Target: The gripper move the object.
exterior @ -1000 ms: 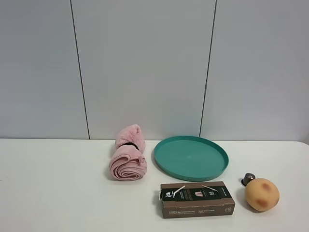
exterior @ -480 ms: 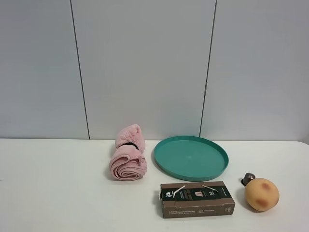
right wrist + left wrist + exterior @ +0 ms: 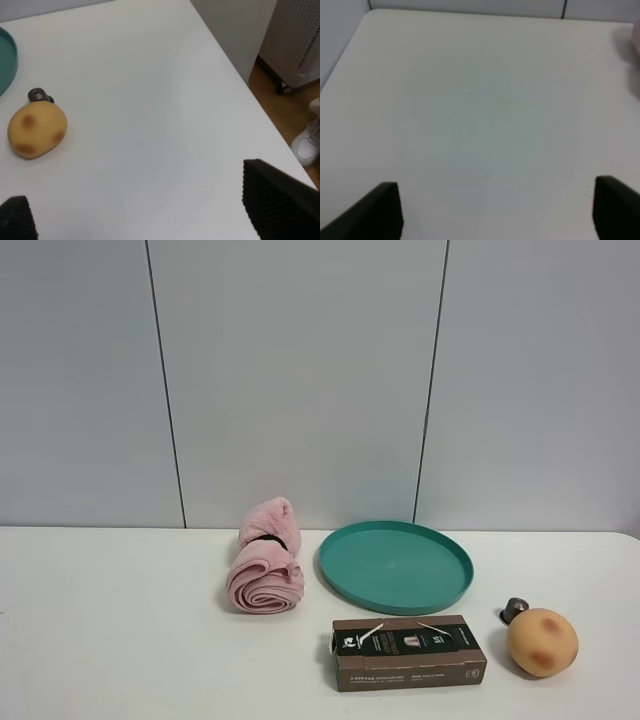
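The object, a rounded yellow-orange lump with reddish-brown blotches (image 3: 542,642), lies on the white table at the front right. It also shows in the right wrist view (image 3: 36,129). Neither gripper shows in the exterior high view. In the right wrist view my right gripper (image 3: 147,210) is open and empty, its black fingertips (image 3: 272,200) wide apart, and the object lies well ahead of it and to one side. In the left wrist view my left gripper (image 3: 500,210) is open and empty over bare table.
A small brown capsule (image 3: 514,609) touches the object's far side. A teal plate (image 3: 395,565), a pink rolled towel (image 3: 265,570) and a brown box (image 3: 408,651) lie mid-table. The right wrist view shows the table's edge, floor and a white appliance (image 3: 295,45).
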